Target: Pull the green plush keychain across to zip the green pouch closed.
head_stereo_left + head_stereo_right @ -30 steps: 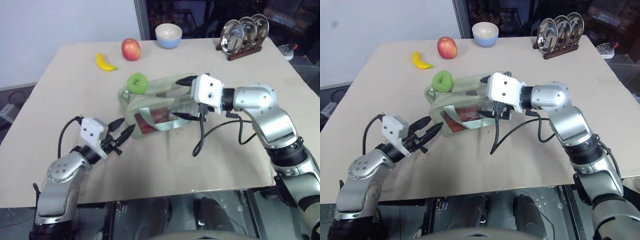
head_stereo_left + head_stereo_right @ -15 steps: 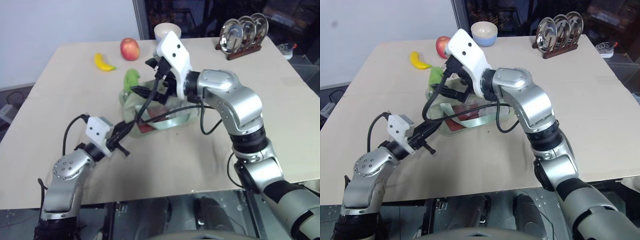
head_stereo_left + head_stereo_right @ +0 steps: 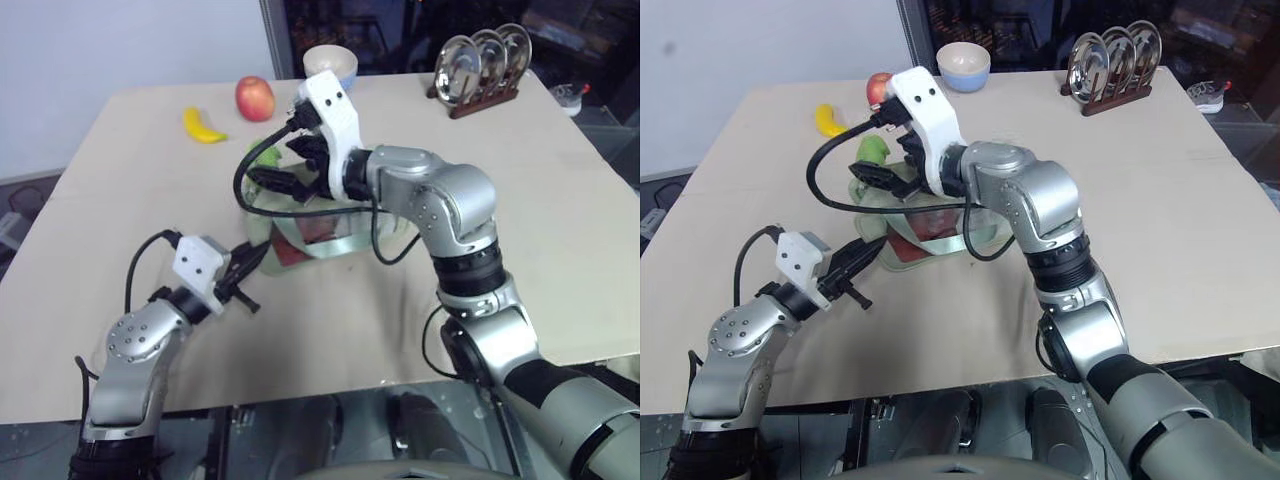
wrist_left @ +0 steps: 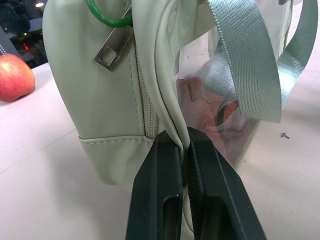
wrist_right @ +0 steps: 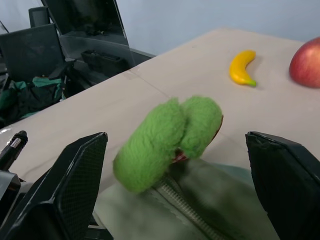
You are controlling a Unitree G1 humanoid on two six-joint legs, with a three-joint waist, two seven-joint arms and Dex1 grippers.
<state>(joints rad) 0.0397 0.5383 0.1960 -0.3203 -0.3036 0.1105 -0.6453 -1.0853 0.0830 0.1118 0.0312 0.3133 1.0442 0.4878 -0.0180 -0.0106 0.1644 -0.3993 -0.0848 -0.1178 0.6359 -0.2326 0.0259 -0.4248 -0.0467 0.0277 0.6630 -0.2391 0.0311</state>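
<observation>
The fuzzy lime-green plush keychain (image 5: 167, 142) sits between the right gripper's (image 5: 175, 185) widely spread black fingers, untouched. The left gripper (image 4: 184, 165) is clamped on the pale sage-green fabric pouch's (image 4: 110, 95) corner seam.

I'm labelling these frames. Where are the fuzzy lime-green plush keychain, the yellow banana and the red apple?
Fuzzy lime-green plush keychain (image 5: 167, 142), right wrist view, middle of the plush.
Yellow banana (image 3: 199, 125), left eye view, middle of its curved body.
Red apple (image 3: 255, 98), left eye view, centre of its front.
</observation>
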